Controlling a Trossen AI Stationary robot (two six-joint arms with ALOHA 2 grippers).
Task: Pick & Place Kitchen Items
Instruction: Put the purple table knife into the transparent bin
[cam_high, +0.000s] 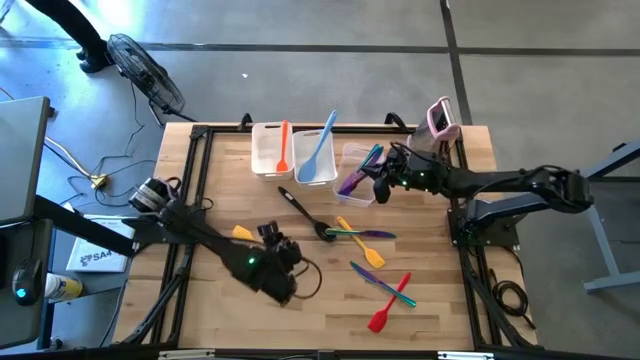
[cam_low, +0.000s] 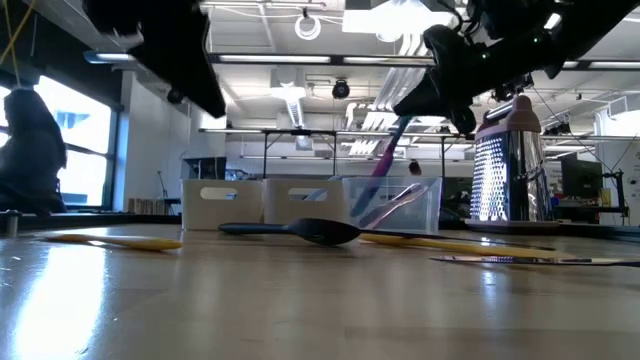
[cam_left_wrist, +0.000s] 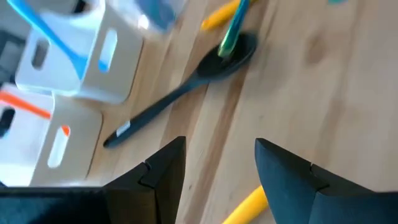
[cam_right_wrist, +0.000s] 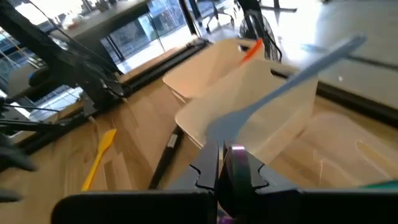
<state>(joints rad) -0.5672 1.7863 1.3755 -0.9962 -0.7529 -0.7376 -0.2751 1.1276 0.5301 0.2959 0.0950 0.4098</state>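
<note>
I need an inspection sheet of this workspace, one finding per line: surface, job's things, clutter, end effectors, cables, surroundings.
Surface: wooden table, dark frame.
Job's things: orange spatula in first tub; blue spatula in second; black spoon, yellow spatula and red spatula lie on the table.
Clutter: upright grater at the far right corner.
End effectors: left end effector open above the table; right end effector shut on purple utensil over the third tub.
Cables: loose cables on the floor.
Surroundings: floor fan.

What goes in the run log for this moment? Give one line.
right claw: shut on purple utensil, over clear tub | left claw: open, above table, near black spoon
</note>
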